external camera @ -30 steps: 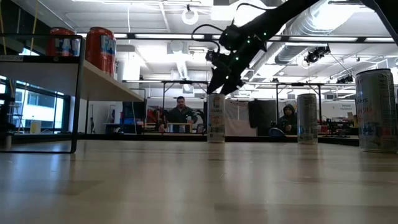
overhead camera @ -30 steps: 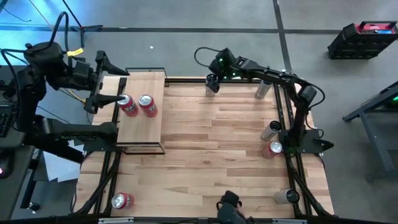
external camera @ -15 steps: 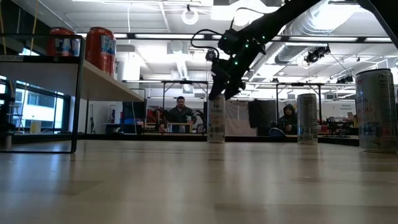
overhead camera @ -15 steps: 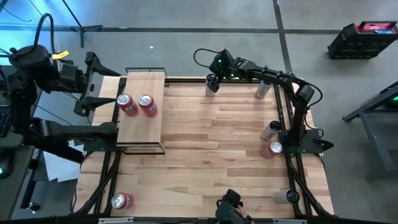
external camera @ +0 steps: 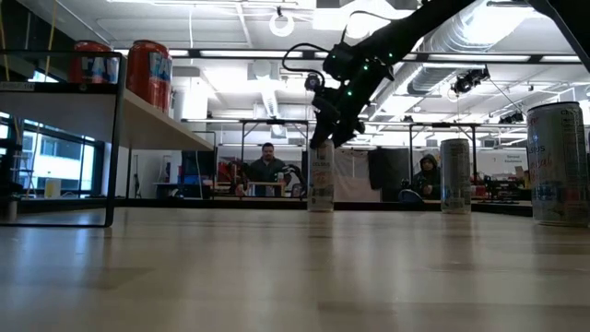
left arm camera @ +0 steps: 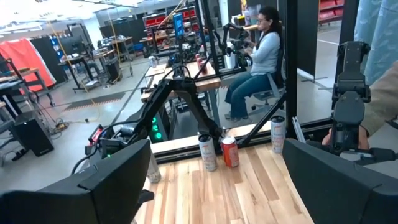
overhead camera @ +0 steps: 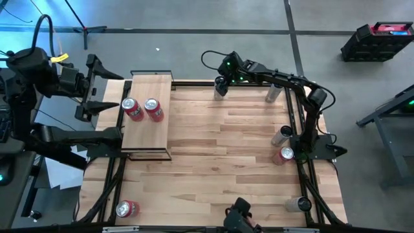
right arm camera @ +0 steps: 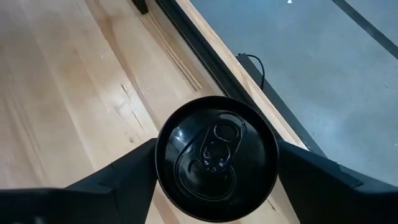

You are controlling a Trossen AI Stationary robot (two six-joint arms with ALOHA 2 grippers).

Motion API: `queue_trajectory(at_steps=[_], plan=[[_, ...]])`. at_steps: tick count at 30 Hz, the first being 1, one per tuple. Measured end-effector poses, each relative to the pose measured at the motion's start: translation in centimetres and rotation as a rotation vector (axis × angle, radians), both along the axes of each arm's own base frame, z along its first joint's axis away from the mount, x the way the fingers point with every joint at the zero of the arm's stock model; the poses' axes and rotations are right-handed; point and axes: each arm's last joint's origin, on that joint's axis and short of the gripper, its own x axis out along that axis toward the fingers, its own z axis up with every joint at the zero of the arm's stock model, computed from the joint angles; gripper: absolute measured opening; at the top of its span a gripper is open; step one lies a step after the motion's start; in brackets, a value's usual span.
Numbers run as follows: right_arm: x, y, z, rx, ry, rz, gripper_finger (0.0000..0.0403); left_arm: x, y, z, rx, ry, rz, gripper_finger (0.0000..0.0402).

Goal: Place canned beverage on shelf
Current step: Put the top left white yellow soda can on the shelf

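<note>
Bright ceiling lamps light me evenly from above; the tabletop blurs nearest the low camera, and my fingers loom dark, soft.

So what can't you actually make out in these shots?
- Black-topped can: right wrist view looks straight down on it, so its label is hidden. Whether the right gripper touches it is unclear.
- Two red cans on the shelf: print too small in the high view.
- Silver can: cut off by the low view's edge.
- Left gripper: open, beside the shelf.
</note>
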Motion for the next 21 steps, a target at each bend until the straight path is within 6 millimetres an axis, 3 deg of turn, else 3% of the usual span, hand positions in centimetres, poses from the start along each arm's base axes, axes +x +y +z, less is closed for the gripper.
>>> queue_trajectory(at_steps=[7,21], plan=[[0.1,0.1,0.0,0.019,-0.009,-0.020,0.0260,0.0,0.0,0.0,0.000,0.000,0.000,0.0358],[1.4,2.1,0.0,0.013,-0.001,0.038,0.0257,0.0,0.0,0.0,0.000,0.000,0.000,0.0358]])
